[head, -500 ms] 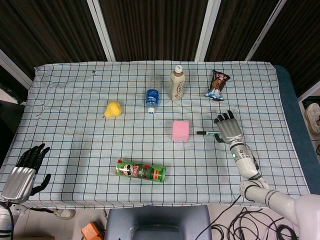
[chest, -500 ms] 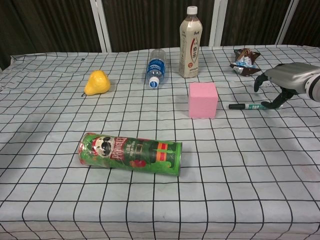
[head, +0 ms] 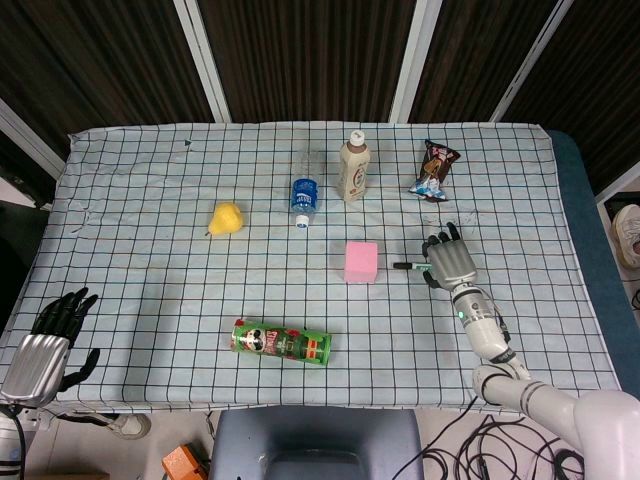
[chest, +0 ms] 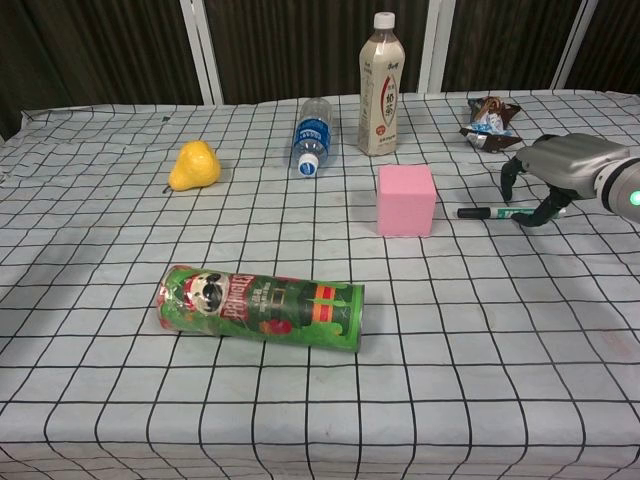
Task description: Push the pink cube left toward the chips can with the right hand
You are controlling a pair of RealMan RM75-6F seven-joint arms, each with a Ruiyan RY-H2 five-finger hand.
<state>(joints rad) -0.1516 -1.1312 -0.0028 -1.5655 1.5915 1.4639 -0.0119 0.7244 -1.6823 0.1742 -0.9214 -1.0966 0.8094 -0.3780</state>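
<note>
Pink cube (head: 360, 261) sits mid-table, apart from the green chips can (head: 281, 343) lying nearer the front; the right hand (head: 449, 259), fingers half curled and empty, hovers over a marker (chest: 487, 212) beside it.

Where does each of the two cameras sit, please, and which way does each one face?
Head view: high above the near edge, looking steeply down on the table; shows left hand and right hand.
Chest view: low at the near edge, looking across; shows only the right hand.
Shared: pink cube, chips can, right hand.
</note>
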